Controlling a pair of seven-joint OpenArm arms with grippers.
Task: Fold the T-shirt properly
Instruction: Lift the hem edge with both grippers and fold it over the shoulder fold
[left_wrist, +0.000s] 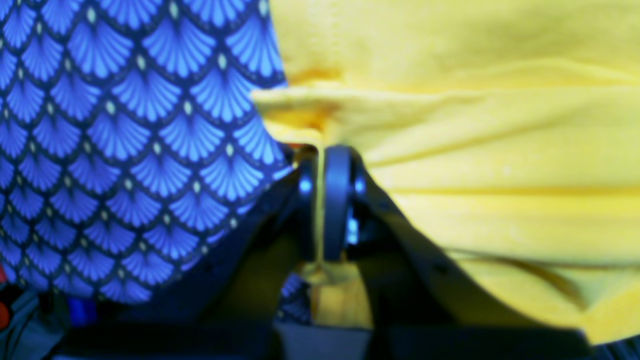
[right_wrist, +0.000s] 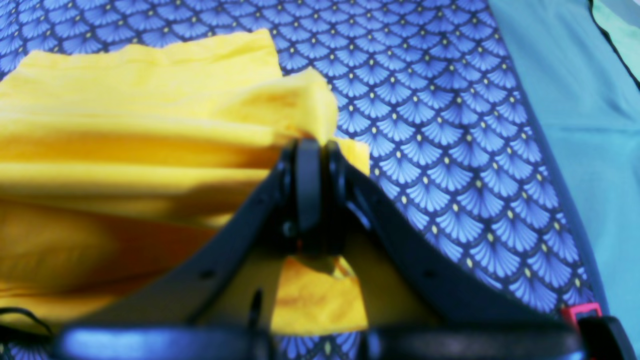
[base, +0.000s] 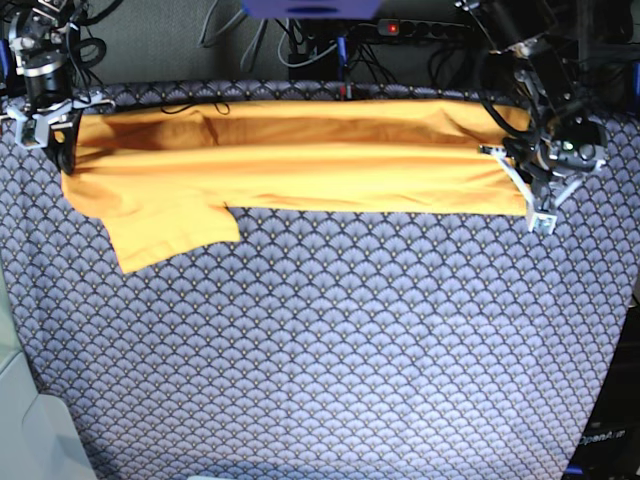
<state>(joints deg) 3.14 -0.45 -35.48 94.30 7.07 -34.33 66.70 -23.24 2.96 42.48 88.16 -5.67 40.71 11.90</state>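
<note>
The left gripper (left_wrist: 320, 200) has its jaws pressed together on a thin edge of the T-shirt (left_wrist: 475, 150), and a small bit of yellow fabric comes out below the fingers (left_wrist: 337, 200) in the left wrist view. The right gripper (right_wrist: 315, 185) is also pinching the T-shirt (right_wrist: 125, 125): its jaws are nearly together, with a bunched corner of the cloth standing up above them and another piece hanging behind them. In the base view the left gripper (base: 535, 170) is at the right end of the garment, with its arm coming down from the upper right corner, and the right gripper (base: 50, 110) is at the left end, with its arm coming from the upper left corner. The T-shirt (base: 300, 165) is stretched between the two grippers as a long, narrow band along the far side of the table, on the blue scale-patterned cloth (base: 330, 350). It seems to be doubled lengthwise, because a long crease runs along its middle, though the wrist views are too blurred to count the layers. One sleeve (base: 165, 230) lies flat toward the near side, close to the left end of the band.
</note>
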